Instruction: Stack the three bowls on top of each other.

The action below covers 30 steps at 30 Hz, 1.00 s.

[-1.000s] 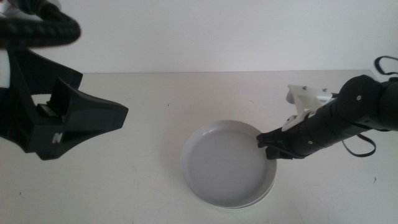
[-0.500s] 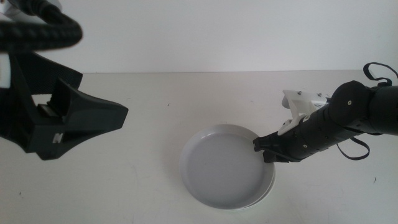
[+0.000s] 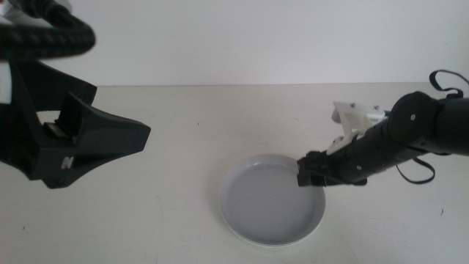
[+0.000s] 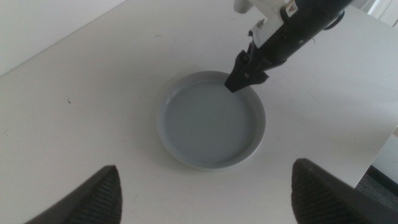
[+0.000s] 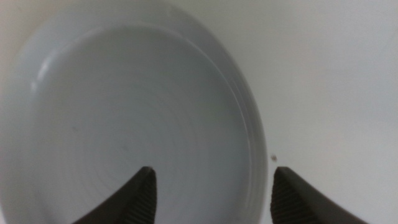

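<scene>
A pale grey bowl [image 3: 272, 204] is sitting on the white table [image 3: 146, 213], toward the front and a little right of centre in the middle view, and it is lying so squarely on whatever is beneath it that only a thin pale edge is peeking out along its near side; how many bowls are nested under it cannot be told from these pictures. The right gripper [image 3: 306, 173] is reaching in from the right and hovering at the bowl's right-hand rim, its jaws standing apart with one over the bowl's inside and one outside the rim, and nothing is clamped between them. The right wrist view is showing that gap plainly, with the rim curving between the two dark tips. Judging from this, the placing appears finished and the step in hand is the release: doing it well probably means lifting the open jaws straight up clear of the rim before drawing back, so the top bowl is not dragged off centre. The left gripper [image 4: 202, 193] is waiting well apart, high over the left side of the table, jaws spread wide and empty.
</scene>
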Tool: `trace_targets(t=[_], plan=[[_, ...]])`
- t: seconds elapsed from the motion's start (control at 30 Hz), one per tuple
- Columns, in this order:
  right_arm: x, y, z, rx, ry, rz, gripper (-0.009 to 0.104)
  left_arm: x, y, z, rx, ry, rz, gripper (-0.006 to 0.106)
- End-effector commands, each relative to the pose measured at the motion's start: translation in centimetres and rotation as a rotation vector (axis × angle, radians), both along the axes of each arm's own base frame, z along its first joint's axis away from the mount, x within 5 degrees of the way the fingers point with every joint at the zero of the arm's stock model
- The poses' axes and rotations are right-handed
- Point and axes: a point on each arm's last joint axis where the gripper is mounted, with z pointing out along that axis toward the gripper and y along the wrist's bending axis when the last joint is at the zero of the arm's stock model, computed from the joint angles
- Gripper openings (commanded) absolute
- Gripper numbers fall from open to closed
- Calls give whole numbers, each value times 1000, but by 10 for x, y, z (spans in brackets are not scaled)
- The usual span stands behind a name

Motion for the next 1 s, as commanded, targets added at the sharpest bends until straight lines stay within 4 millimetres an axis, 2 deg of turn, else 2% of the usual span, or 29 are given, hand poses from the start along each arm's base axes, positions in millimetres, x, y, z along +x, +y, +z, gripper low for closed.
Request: trace_targets(t=[0.0,0.27,0.4,0.6,0.7,0.8,0.9,0.97], plan=[[7,2,39,50,-142,-11,50,-1,0,14,-68,-58,15,105],[10,2,102,90,-324,14,50,-1,0,14,-67,-57,15,105],[10,-2,127,104,-396,11,50,2,-1,16,-85,-85,28,105],[9,-17,167,136,-502,-28,48,9,-1,23,-135,-158,64,105],[4,-30,185,137,-541,-50,48,25,-4,21,-155,-150,123,105],[0,-47,197,133,-559,-83,48,56,-6,9,-114,-74,218,105],[-6,-66,204,110,-560,-118,48,86,2,2,-78,-29,312,105],[-11,-81,208,62,-560,-134,48,101,14,4,-78,-36,377,105]])
